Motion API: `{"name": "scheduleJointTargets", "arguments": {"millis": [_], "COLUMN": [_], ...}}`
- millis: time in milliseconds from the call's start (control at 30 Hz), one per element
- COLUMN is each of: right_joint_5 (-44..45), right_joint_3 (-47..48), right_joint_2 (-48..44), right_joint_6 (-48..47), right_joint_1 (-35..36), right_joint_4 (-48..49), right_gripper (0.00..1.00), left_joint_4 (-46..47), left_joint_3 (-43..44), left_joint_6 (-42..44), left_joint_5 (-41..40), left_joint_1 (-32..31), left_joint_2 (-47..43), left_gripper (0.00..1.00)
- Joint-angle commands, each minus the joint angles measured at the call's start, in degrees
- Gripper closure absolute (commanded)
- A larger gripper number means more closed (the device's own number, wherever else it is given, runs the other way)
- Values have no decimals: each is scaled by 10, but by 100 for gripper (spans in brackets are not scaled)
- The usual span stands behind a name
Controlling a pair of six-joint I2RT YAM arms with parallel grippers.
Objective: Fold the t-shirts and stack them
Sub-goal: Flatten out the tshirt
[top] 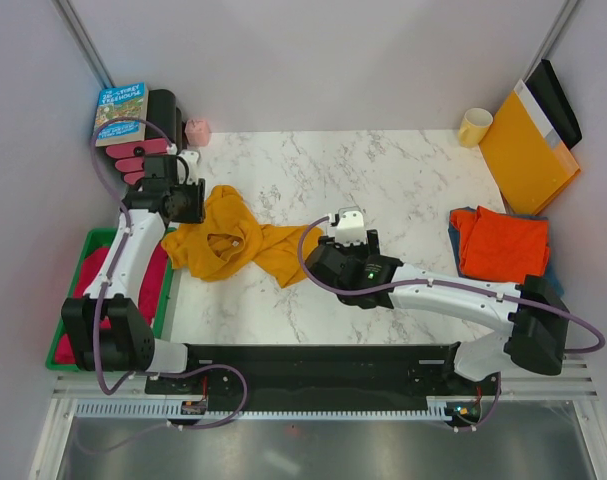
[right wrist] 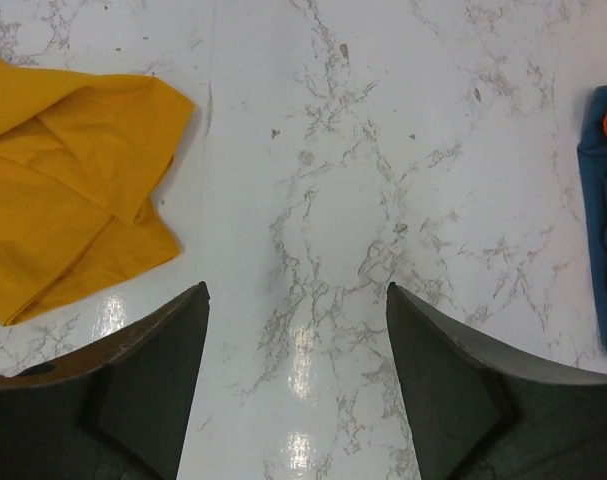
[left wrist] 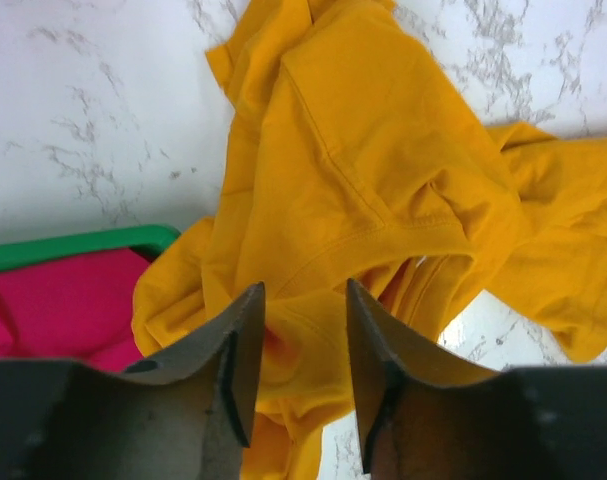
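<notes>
A: Starting at the left claw [left wrist: 303, 300]: partly open above a bunched fold of the mustard-yellow t-shirt [left wrist: 383, 170], with no cloth in the gap between the jaws.

B: Agreed. As for the right claw [right wrist: 298, 300]: released, with jaws wide and nothing between them, hanging over bare counter [right wrist: 383, 150] just right of that shirt's right end.

A: And the whereabouts of the shirt itself?

B: Crumpled across the left middle of the counter, not yet spread, with its left edge right beside the green tray [left wrist: 83, 243]. Further right and well apart: the orange-red t-shirt [top: 503, 245], laid on top of the blue t-shirt [right wrist: 595, 250], near the counter's right edge.

A: Looks like picking up to spread flat before folding. Risks?

B: Probably gripping several layers at once, if closing on a bunch and not a single hem. Lifting that way could raise a tangled lump instead of opening it out. Could also drag the left edge over the tray's rim and snag there, or pull cloth off the counter's left side.

A: Likely to twist too, if only one claw holds.

B: Yes. Calls for the right claw on the opposite end.

A: Containers?

B: Just the green tray, left of the counter, holding pink cloth [left wrist: 53, 320]. Cannot tell whether a garment.
</notes>
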Motion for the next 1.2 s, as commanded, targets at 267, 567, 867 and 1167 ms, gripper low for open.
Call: {"name": "scheduleJointTargets", "arguments": {"millis": [267,567,867,1167], "right_joint_5": [-3,-167,-261,-279], "right_joint_3": [11,-31,113,136], "right_joint_2": [1,41,223,262], "right_joint_6": [-3,-21,-94,-74], "right_joint_1": [-4,-132,-149,-146], "right_joint_4": [24,123,170,187], "right_gripper": [21,27,38,36], "left_joint_4": [-29,-16,-20,-22], "left_joint_3": [-65,-40,-67,-90], "left_joint_6": [15,1,12,13], "left_joint_5": [4,51,72,72], "left_joint_1": [1,1,1,1], "left_joint_2": [-38,-99,-129,-146], "left_gripper": [98,98,98,98]}}
